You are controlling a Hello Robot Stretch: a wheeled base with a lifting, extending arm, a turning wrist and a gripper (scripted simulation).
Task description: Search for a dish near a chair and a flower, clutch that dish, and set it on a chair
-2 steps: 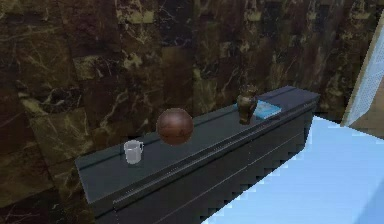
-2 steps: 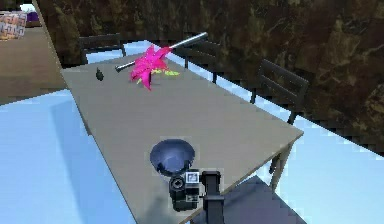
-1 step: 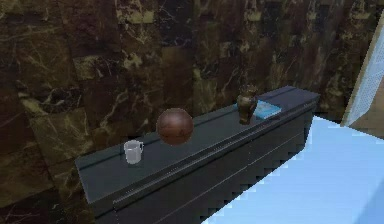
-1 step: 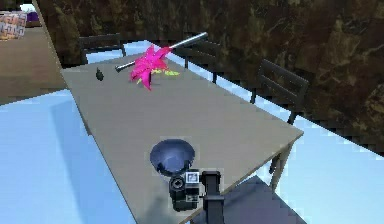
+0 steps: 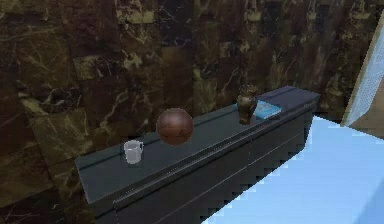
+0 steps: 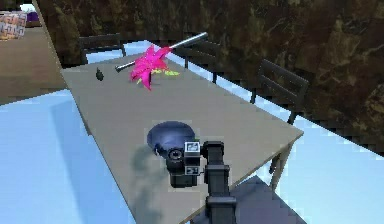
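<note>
The dish [image 6: 170, 136] sits well in from the worktop's [image 6: 110, 120] near edge, just past the fingers [image 6: 177, 160], toward the flower [image 6: 150, 68]. I cannot tell if they hold it.

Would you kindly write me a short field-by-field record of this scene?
table: light top
dish: dark blue, lying on the table
flower: pink, farther out on the table, by a grey rod
chair: dark, at the table's far edge
gripper: at the dish; cannot tell whether it holds anything
sideboard: dark, bearing a mug and a brown ball
</note>
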